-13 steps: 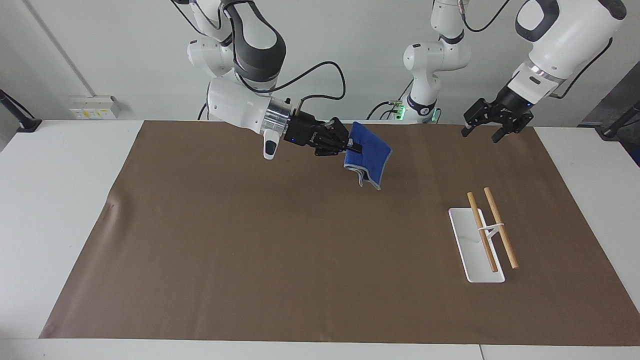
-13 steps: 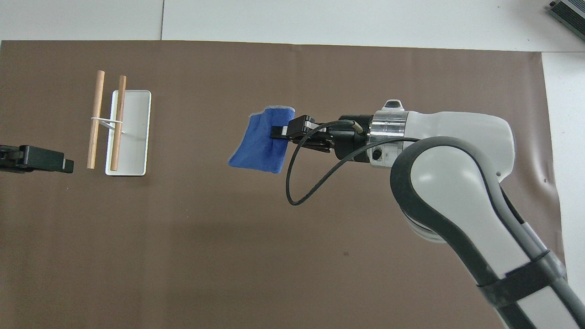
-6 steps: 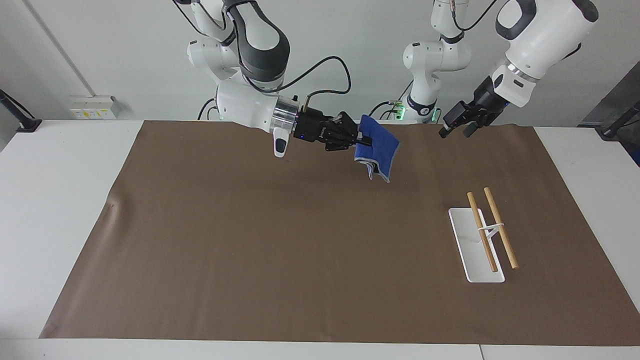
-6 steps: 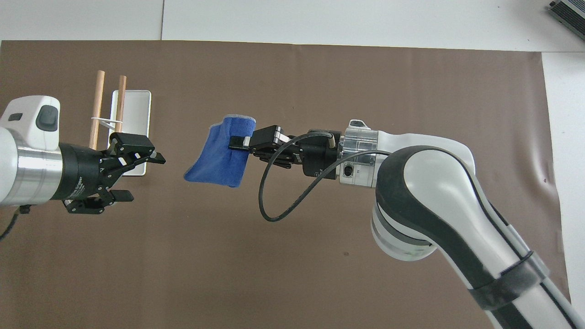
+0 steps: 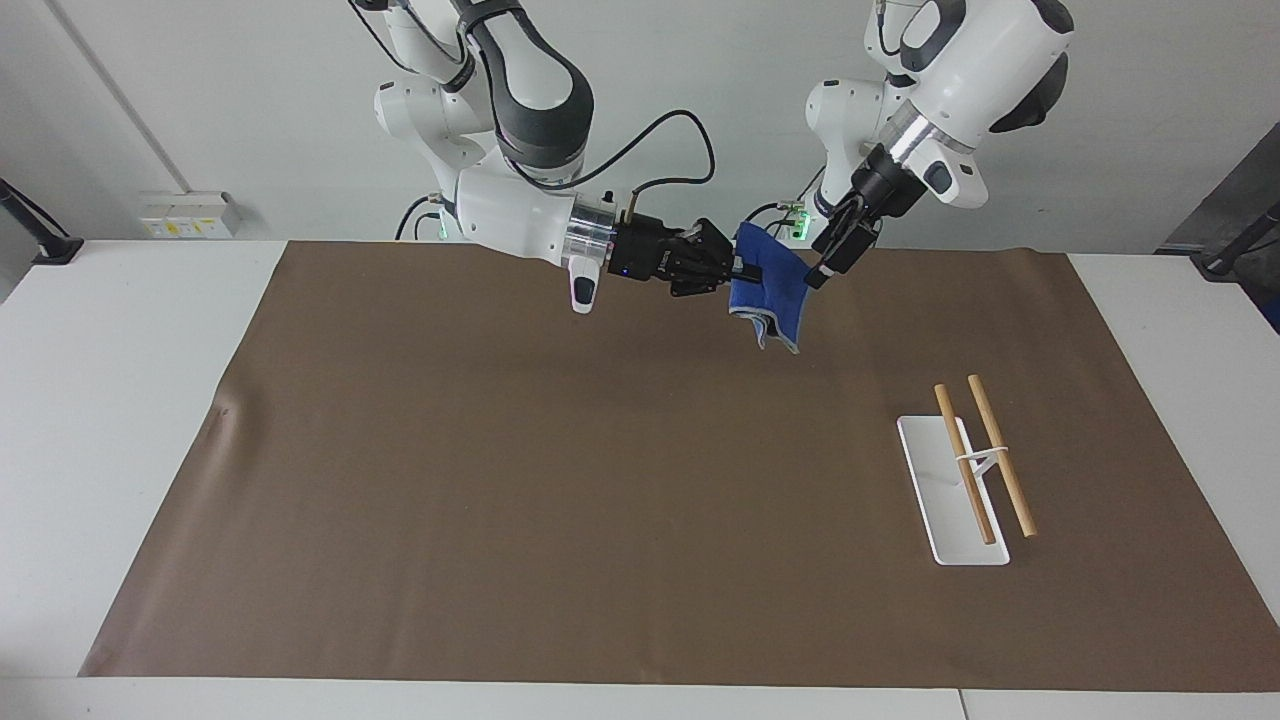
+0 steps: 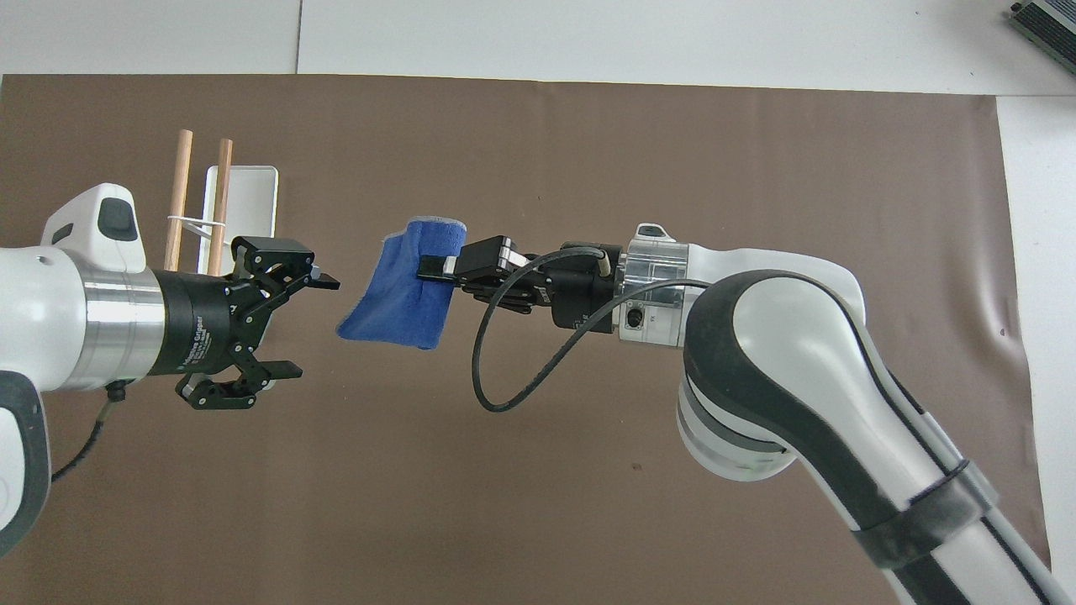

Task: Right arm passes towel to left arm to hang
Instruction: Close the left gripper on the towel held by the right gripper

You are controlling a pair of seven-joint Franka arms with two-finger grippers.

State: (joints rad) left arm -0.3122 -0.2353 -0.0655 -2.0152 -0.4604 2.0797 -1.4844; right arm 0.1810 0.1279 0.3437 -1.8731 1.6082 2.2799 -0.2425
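Note:
The blue towel (image 5: 775, 296) (image 6: 402, 296) hangs in the air over the brown mat, pinched at one edge by my right gripper (image 5: 742, 270) (image 6: 430, 267), which is shut on it. The cloth droops folded below the fingers. My left gripper (image 5: 832, 262) (image 6: 313, 326) is open, its jaws spread wide and pointing at the towel's free side. In the overhead view a small gap separates it from the cloth. Both grippers are raised above the mat, facing each other.
A rack with two wooden bars (image 5: 1000, 455) (image 6: 178, 202) on a white base (image 5: 925, 470) (image 6: 252, 197) stands toward the left arm's end of the table. The brown mat (image 5: 500, 480) covers most of the white table.
My left arm has swung in from its end of the table, bringing its open gripper up beside the towel. My right gripper has carried the towel a little toward the left arm.

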